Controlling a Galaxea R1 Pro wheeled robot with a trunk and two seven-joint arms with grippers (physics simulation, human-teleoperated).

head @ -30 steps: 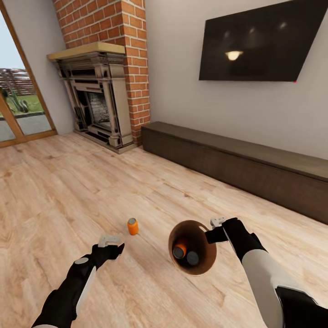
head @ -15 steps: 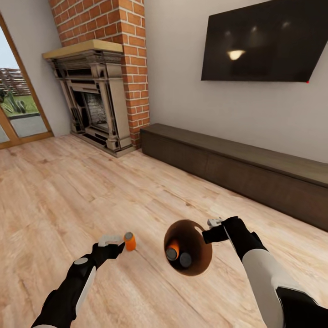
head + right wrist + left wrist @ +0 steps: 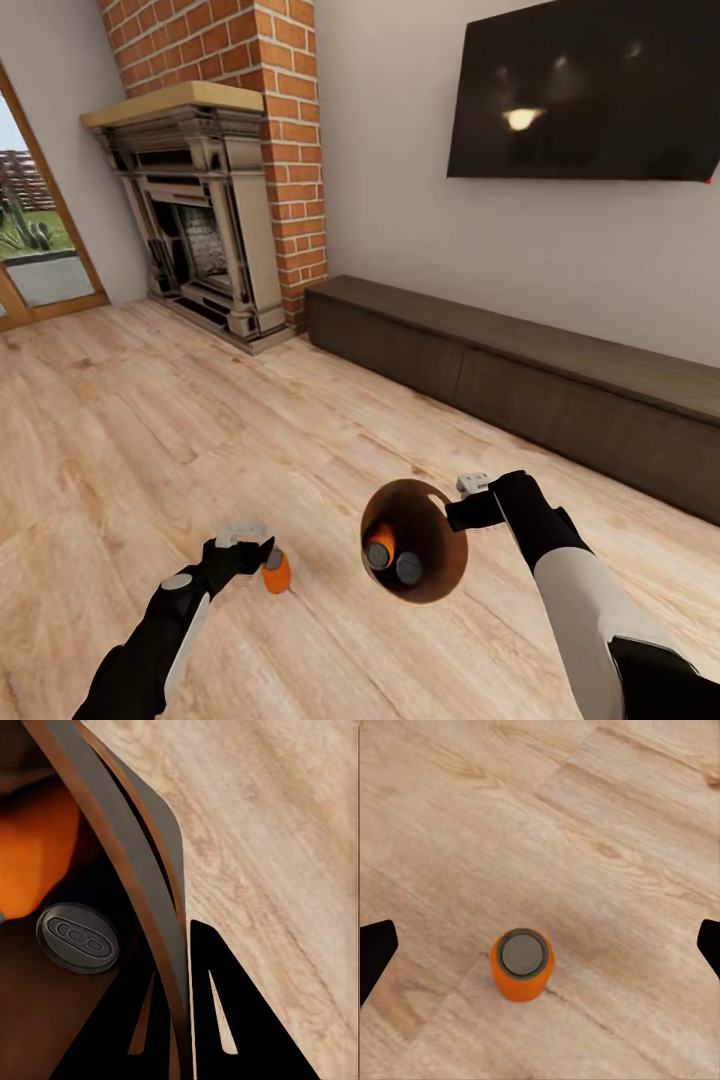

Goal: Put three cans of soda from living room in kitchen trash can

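Step in hand: the third soda can (image 3: 521, 964), upright on the plank floor (image 3: 150, 430), is judged to be picked up next
Left gripper (image 3: 250, 545): spread wide above the can, nothing held; it should be centred, lowered around the can's body, then closed
Right gripper (image 3: 470, 500): clamped on the trash can (image 3: 440, 580) rim, bin tilted, two cans (image 3: 390, 560) inside
Surroundings: fireplace (image 3: 200, 230), TV (image 3: 590, 90), low cabinet (image 3: 520, 380)
Obstructions: none seen near the can
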